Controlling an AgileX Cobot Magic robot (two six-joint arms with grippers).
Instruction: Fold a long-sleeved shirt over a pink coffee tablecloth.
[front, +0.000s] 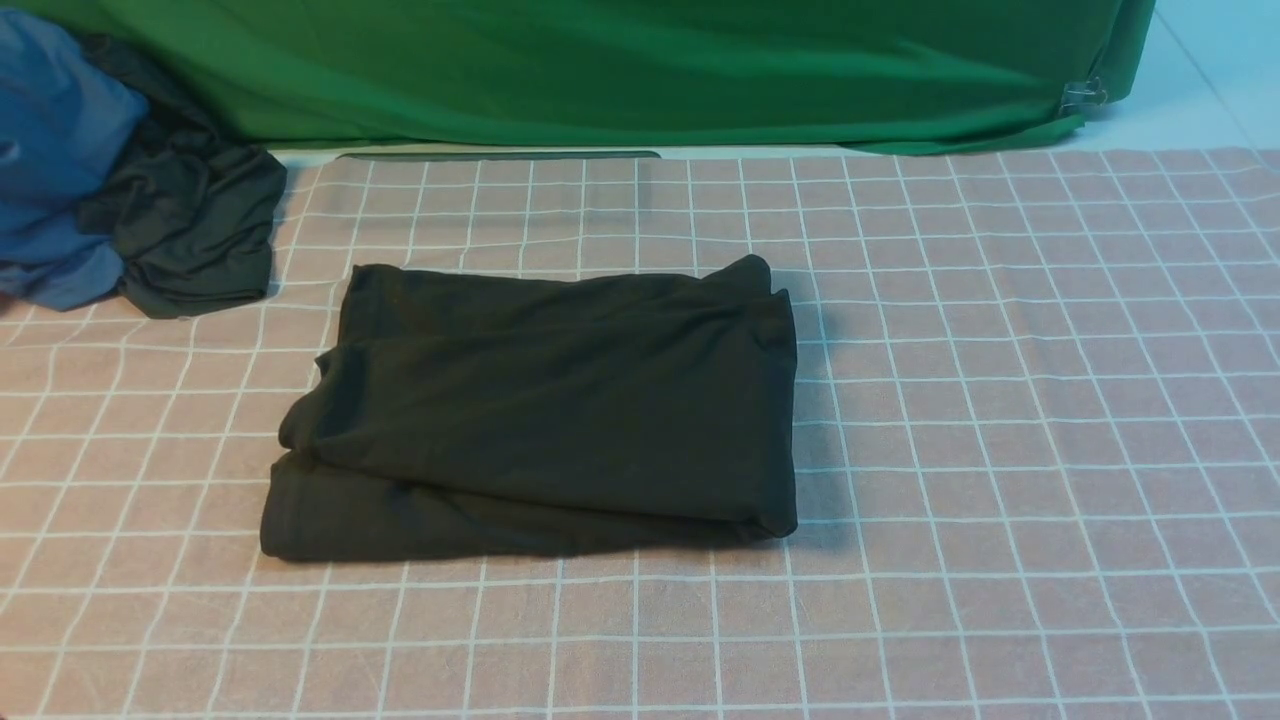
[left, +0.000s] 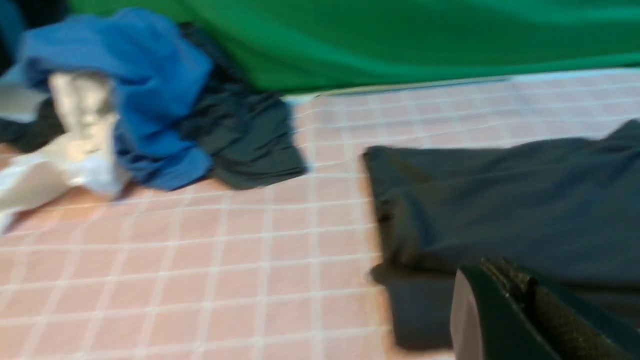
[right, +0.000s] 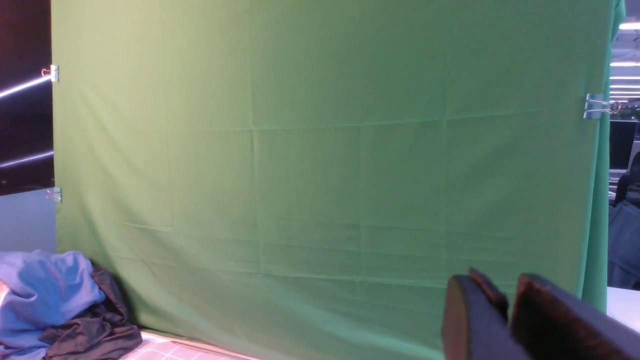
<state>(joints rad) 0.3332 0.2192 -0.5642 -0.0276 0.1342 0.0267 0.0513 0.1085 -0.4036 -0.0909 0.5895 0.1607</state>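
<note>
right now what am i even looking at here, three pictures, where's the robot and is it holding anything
It is a two-armed robot. One camera sits between the arms looking forward; the other two ride on its wrists. The front view shows a black long-sleeved shirt, folded, on a pink coffee tablecloth, with a blue garment and a dark grey-green garment piled aside, before a green cloth. The left pincer is shut near the shirt, gripping nothing visible. The right pincer, slightly parted, points at the green cloth and holds nothing.
</note>
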